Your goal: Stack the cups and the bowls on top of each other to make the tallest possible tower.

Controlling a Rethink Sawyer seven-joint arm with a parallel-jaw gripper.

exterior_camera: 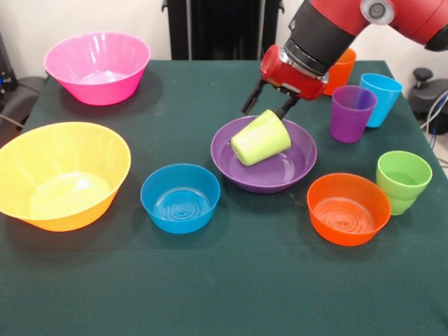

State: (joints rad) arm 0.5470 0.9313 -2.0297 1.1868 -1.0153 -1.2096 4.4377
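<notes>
Lime-yellow cup (260,138) tilted, base toward camera

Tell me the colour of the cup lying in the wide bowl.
Lime-yellow plastic cup; front view.

A tipped cup (260,138) lies in the wide bowl (288,175) (two small bowls flank it).

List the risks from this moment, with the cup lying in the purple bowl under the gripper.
1. The lime-yellow cup lies tilted on its side in the wide purple bowl, not upright; it may roll on the curved floor and be hard to grasp.
2. The gripper hangs just above the cup with its jaws apart; a downward push could skid the bowl toward the small blue bowl.
3. The arm passes close to the purple cup and might knock it.
</notes>
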